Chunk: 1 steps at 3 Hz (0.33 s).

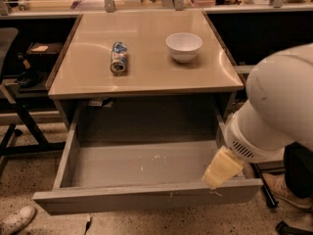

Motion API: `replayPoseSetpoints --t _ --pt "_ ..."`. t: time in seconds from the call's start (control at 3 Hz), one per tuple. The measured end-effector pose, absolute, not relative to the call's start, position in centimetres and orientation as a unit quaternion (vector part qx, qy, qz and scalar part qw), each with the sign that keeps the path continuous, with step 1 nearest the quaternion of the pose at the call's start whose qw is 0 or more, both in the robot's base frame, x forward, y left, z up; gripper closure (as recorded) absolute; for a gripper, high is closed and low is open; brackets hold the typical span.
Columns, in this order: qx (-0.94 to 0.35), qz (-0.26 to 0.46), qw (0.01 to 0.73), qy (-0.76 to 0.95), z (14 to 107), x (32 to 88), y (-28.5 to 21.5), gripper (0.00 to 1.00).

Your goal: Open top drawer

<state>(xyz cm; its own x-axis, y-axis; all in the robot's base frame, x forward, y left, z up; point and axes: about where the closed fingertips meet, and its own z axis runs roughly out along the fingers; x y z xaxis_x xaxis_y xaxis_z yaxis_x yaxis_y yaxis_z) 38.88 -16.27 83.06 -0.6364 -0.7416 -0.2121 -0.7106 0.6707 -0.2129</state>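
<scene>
The top drawer (146, 199) stands pulled far out below the tan table top. Its deep grey tray (142, 163) shows whitish specks and holds nothing. The grey front has a few white scuffs right of centre. My gripper (221, 169), a pale yellow tip below the big white arm (279, 106), sits at the drawer's front right corner, well above the top edge of the front panel. The arm hides the drawer's right side wall.
On the table top (146, 72) a can (118, 58) lies on its side and a white bowl (184, 46) stands to its right. A dark chair frame (19, 106) is at the left. Shoes show at the lower left (14, 220) and lower right (288, 190).
</scene>
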Motion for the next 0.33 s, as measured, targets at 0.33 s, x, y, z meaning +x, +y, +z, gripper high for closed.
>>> replayPoseSetpoints --t 0.33 --pt "-0.402 -0.056 0.142 0.903 83.39 38.78 -16.24 0.0"
